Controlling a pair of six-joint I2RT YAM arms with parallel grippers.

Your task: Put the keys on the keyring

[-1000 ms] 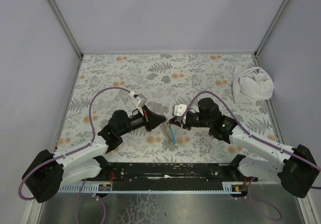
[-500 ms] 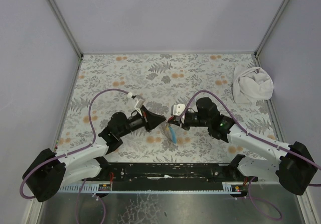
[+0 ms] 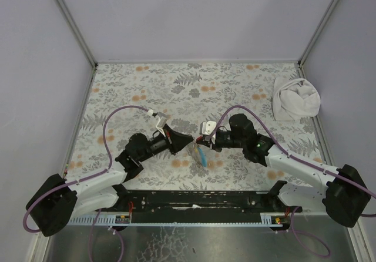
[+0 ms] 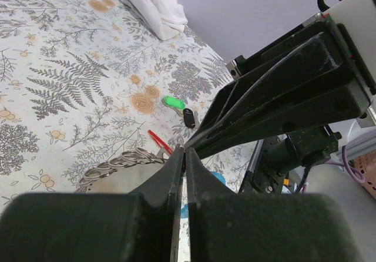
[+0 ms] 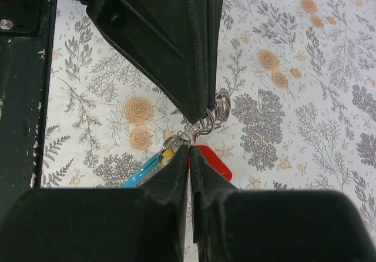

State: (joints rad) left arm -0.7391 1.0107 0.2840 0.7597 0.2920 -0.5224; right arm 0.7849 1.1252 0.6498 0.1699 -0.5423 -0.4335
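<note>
The keyring (image 5: 216,113) is a run of thin metal loops with a light blue part (image 5: 140,171). My left gripper (image 4: 185,150) is shut on its loops (image 4: 117,163). Tip to tip with it, my right gripper (image 5: 189,147) is shut on a wire loop of the same ring. A red key (image 5: 216,163) and a yellow key (image 5: 167,155) sit right at the right fingertips. A green key (image 4: 173,103) and a black key (image 4: 189,118) lie loose on the table. From above, both grippers (image 3: 189,140) (image 3: 202,143) meet over the blue part (image 3: 201,156).
A white cloth bundle (image 3: 295,98) lies at the back right of the floral table (image 3: 176,86). Grey walls close in the back and both sides. The black mounting rail (image 3: 194,200) runs along the near edge.
Both wrists have shifted slightly, the left one drawing back a little. The two gripper tips stay together over the keyring.
</note>
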